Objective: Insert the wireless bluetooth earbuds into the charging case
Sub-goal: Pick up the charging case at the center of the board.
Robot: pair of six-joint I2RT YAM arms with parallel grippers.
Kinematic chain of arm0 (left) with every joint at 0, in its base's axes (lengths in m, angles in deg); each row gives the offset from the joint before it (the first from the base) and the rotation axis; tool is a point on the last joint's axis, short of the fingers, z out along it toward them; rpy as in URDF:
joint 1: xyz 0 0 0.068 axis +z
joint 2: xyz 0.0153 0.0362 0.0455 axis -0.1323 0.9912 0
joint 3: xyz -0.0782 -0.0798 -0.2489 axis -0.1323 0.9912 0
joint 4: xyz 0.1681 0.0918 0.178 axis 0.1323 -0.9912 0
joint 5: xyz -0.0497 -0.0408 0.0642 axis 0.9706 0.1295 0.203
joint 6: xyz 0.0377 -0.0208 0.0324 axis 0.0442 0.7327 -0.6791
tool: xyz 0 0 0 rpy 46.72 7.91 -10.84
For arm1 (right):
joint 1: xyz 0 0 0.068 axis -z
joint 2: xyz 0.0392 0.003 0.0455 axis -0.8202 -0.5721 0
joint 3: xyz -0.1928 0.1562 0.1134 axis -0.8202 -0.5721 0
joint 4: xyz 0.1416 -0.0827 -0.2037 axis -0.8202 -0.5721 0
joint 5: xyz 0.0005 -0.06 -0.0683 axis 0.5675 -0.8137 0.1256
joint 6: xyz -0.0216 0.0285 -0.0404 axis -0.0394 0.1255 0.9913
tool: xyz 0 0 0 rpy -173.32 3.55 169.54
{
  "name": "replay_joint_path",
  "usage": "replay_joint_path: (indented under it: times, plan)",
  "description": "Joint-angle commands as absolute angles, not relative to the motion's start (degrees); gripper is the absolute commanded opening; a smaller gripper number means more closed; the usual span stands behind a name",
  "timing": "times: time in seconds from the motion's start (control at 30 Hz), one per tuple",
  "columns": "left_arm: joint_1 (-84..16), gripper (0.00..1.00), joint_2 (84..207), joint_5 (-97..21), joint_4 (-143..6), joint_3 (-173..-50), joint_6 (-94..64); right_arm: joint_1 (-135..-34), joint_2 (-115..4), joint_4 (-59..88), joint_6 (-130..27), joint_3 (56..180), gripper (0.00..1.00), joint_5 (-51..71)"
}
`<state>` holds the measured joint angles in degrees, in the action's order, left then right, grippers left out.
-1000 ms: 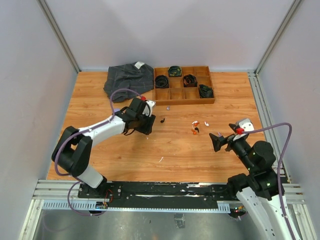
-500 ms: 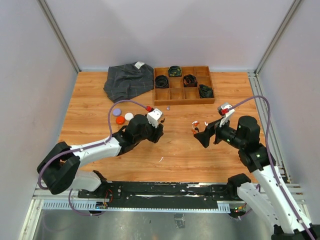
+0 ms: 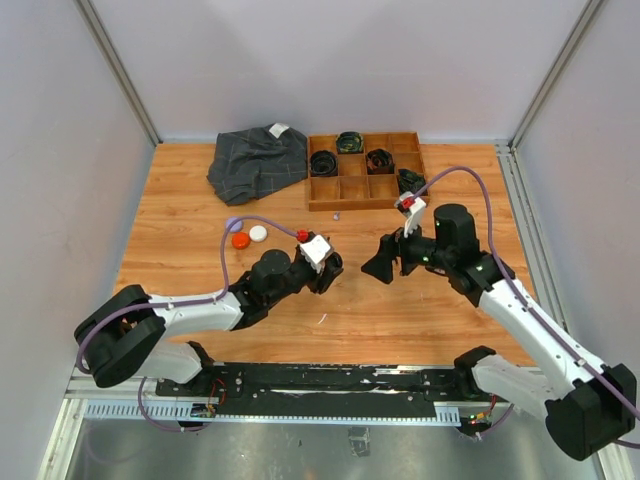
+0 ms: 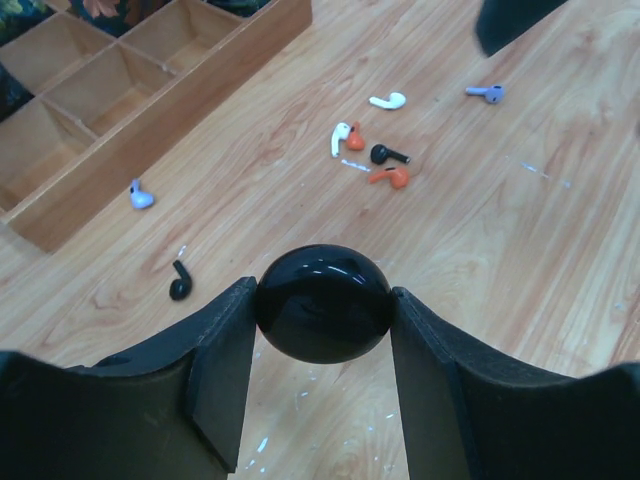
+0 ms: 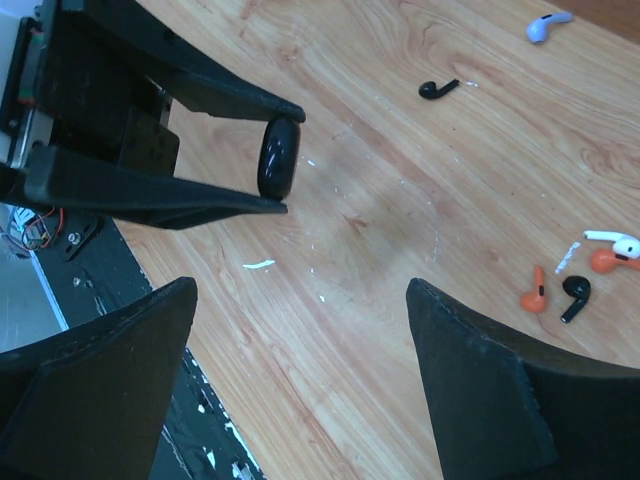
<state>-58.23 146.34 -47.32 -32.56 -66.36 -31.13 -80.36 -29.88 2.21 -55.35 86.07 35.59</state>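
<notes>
Wooden table [image 3: 180, 200], scattered earbuds [image 4: 392, 177], divided tray [image 3: 368, 205], grey cloth [image 3: 255, 160], round pucks [image 3: 240, 240]

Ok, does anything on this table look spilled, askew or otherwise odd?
Yes: the earbuds lie scattered loose on the table rather than together. One pale purple earbud sits close to the wooden tray, a black one lies alone, and another purple one lies far off. Nothing looks broken.
</notes>
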Motion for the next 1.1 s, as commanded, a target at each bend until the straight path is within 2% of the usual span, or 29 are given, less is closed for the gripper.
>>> replay_joint_path:
  times: [0.0, 0.4, 0.77, 1.07]
  plan:
    - [-60.1, 0.45, 145.1, -46.8, -24.7, -65.4, -34.7, -83.2, -33.0, 4.2, -56.6, 88.6, 0.85, 32.9]
    - [-62.0, 0.44, 145.2, -47.1, -22.0, -64.6, -34.9, -89.9, -40.9, 5.6, -60.0, 92.5, 0.70, 28.3]
    - [-62.5, 0.44, 145.5, -46.9, -21.8, -64.6, -35.0, -90.1, -35.8, 7.5, -62.1, 91.4, 0.65, 26.3]
    - [-62.9, 0.44, 145.2, -46.1, -19.9, -63.8, -34.1, -91.0, -39.8, 5.9, -62.2, 92.5, 0.58, 29.0]
